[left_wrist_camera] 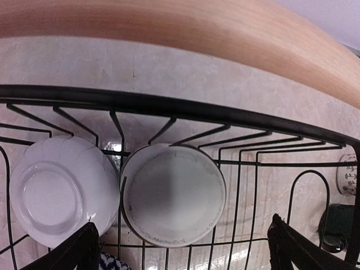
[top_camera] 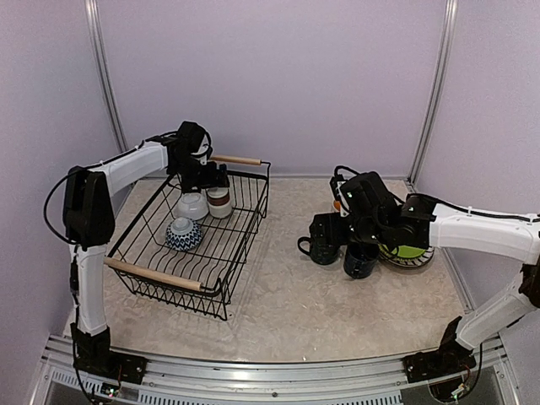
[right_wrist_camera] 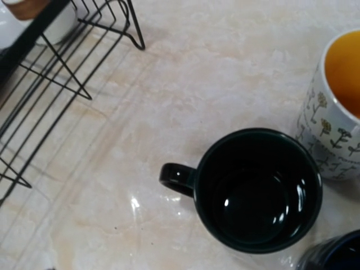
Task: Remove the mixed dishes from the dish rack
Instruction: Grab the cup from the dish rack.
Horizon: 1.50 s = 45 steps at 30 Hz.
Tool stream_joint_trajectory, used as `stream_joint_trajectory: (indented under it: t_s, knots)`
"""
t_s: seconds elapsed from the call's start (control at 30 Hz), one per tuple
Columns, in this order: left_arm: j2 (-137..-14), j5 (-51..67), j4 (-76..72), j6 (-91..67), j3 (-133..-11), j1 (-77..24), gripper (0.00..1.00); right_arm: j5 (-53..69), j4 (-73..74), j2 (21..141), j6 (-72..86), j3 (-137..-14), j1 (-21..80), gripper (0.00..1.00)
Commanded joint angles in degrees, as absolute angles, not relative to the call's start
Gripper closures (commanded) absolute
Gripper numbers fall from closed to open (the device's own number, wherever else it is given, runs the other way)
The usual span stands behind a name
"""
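At the left of the overhead view the dish rack point(top_camera: 245, 239) holds a white bowl point(left_wrist_camera: 56, 197), a small cup point(left_wrist_camera: 174, 194) and a blue patterned bowl point(top_camera: 183, 234). The left gripper point(left_wrist_camera: 183, 244) hangs over the cup at the rack's upper end, fingers spread as wide as they go, holding nothing. I would centre them on the cup, slip one finger between it and the bowl just beside it, close gently, then lift straight up past the wooden handle point(left_wrist_camera: 197, 28). At the right a dark mug point(right_wrist_camera: 259, 188) and lime green plate point(top_camera: 409, 251) sit on the table point(top_camera: 278, 321); the right gripper point(top_camera: 331, 232) hovers there, its fingers almost fully open and still spreading
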<state>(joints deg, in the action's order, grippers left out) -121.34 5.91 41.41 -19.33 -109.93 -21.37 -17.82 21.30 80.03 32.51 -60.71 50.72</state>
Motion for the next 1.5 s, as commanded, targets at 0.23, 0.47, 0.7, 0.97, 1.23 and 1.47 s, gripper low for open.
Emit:
stream_joint_trajectory:
  t_s: [0.23,0.47,0.7,0.97,1.23,1.47]
  knots:
    - [-133.67,1.01,47.28,-14.41,-121.46,-21.36,0.09,-18.02,20.21,78.49,32.78,-60.51,50.81,0.06]
    - [-133.39,0.46,47.79,-13.5,-120.82,-22.4,0.17,-17.11,20.3,80.19,32.76,-61.94,50.76,0.06]
    - [-133.54,-4.39,47.79,-11.54,-119.62,-24.99,0.05,-15.28,19.34,80.38,33.36,-61.92,50.8,0.06]
    - [-134.49,-4.7,48.63,-12.4,-119.71,-25.05,0.02,-15.22,19.34,79.03,34.34,-61.04,50.8,0.06]
    - [-134.76,-5.65,49.79,-13.07,-119.79,-25.14,0.23,-14.69,18.9,79.1,34.5,-61.1,50.88,0.06]
    - [-132.33,-6.45,50.24,-13.6,-119.12,-25.14,0.38,-14.24,18.46,79.65,34.37,-61.61,50.89,0.05]
